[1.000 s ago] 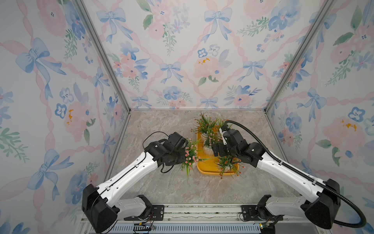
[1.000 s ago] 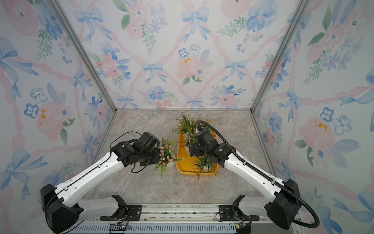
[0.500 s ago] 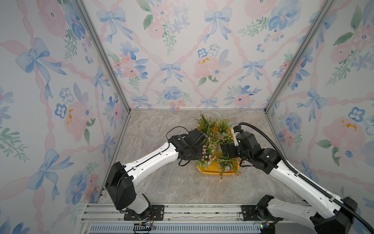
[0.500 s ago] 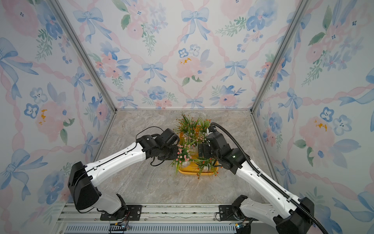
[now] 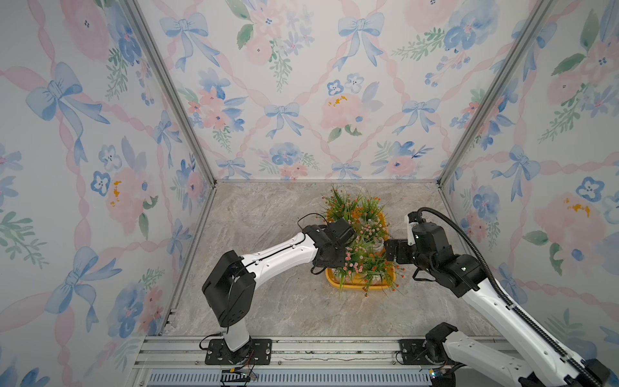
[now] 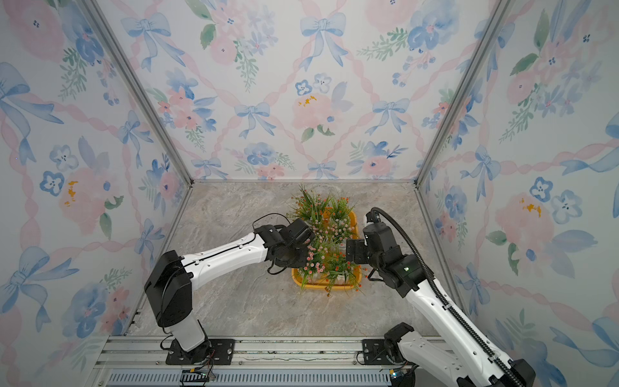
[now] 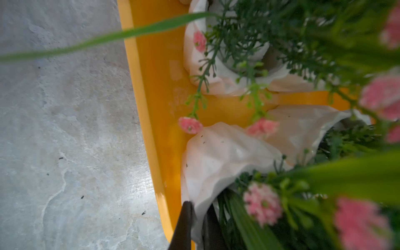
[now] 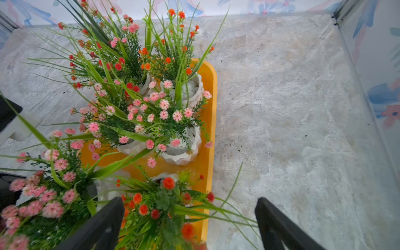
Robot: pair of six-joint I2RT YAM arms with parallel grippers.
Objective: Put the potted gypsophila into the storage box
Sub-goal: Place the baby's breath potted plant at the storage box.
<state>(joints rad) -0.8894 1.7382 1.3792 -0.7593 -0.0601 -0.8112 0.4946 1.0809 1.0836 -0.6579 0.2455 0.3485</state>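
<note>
Left wrist view. TECH: left pincer [image 7: 198, 216] status?
LEAD: Pressed together on the white rim of the potted gypsophila [image 7: 227, 155]. It is no longer beside the storage box [image 7: 160, 91] as a second ago; it is inside, so release appears due.
TECH: Right pincer [image 8: 189, 203]?
LEAD: Spread, gripping nothing. Foliage [image 7: 324, 173] hides whether the held plant's base rests on the box floor.

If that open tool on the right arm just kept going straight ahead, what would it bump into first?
Most likely the orange-flowered plant at the end of the storage box nearest it: its stems lie between the open fingers of the right tool. Depth is hard to judge.
</note>
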